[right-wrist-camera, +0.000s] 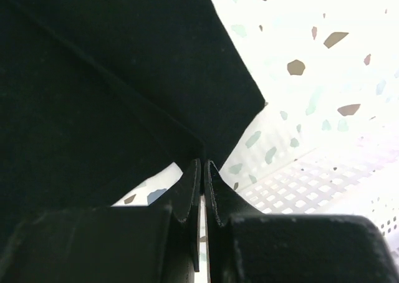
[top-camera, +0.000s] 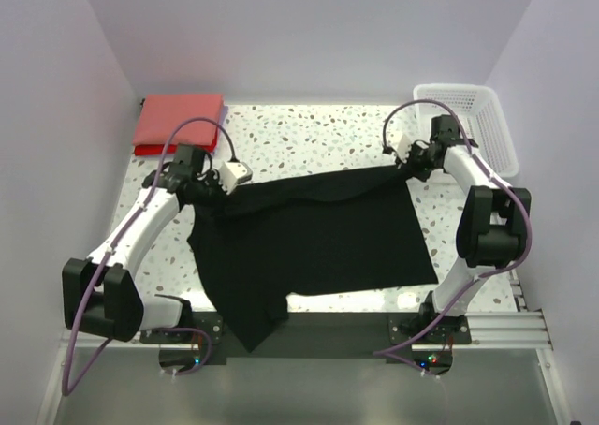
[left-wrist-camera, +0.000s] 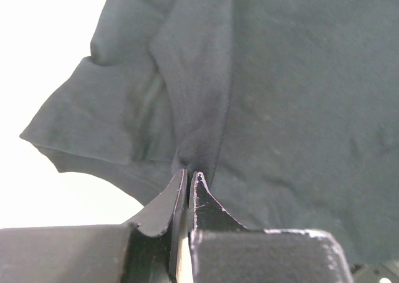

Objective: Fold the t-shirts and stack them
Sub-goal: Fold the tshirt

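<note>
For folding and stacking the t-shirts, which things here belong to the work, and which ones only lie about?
Belonging to the job:
- black t-shirt, spread out, its far edge pinched by the left hand and the right hand
- folded coral-red t-shirts, far left corner

Just lying about:
- white lattice basket, far right corner
- speckled table, only the work surface

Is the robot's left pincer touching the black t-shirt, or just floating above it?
Touching. In the left wrist view the left pincer is shut on a bunched fold of the black t-shirt, cloth squeezed right between its tips.
</note>
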